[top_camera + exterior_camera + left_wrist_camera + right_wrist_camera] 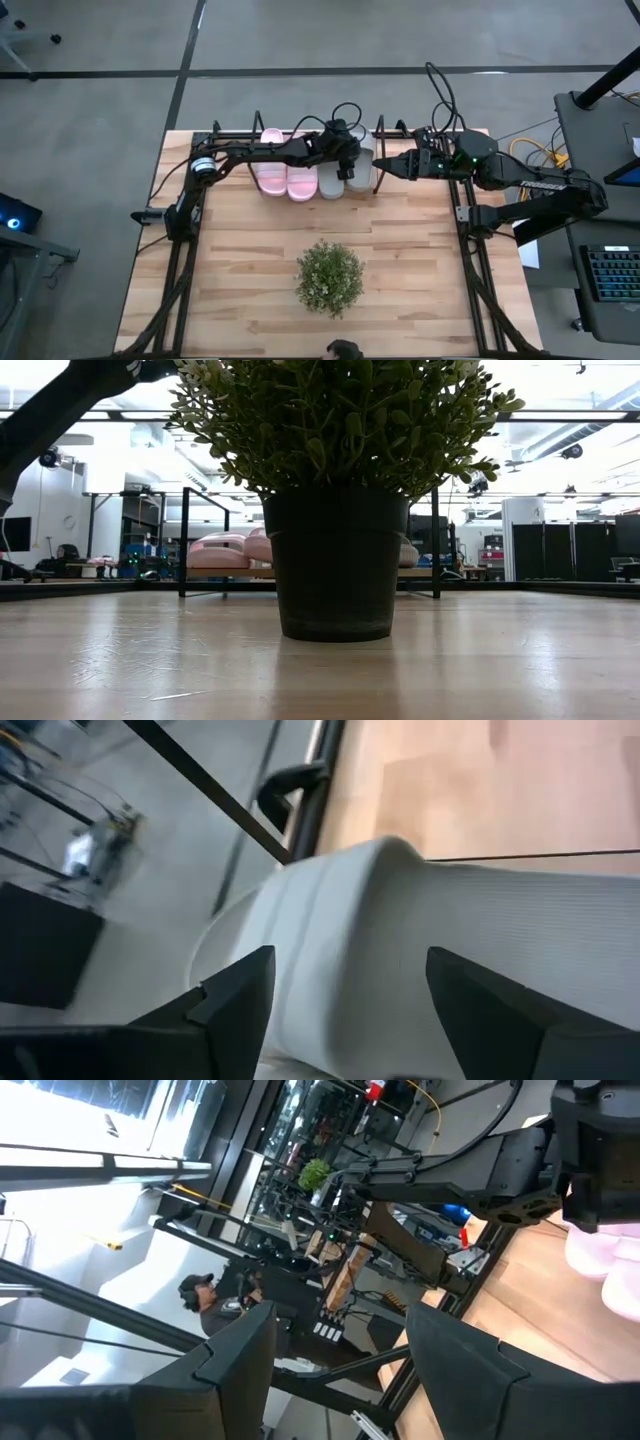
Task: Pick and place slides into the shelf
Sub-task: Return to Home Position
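Observation:
Two pale pink slides and two grey slides lie side by side on the shelf at the table's far edge. My left gripper hangs over the grey pair. In the left wrist view it is open, its fingers on either side of a grey slide that lies on the shelf board. My right gripper stands open just right of the slides, level, pointing at them, with nothing between its fingers. In the low view the pink slides show behind the plant.
A bushy green plant in a dark pot stands mid-table toward the near edge and blocks most of the low view. The shelf's thin black rails rise around the slides. A person sits in the room beyond the table.

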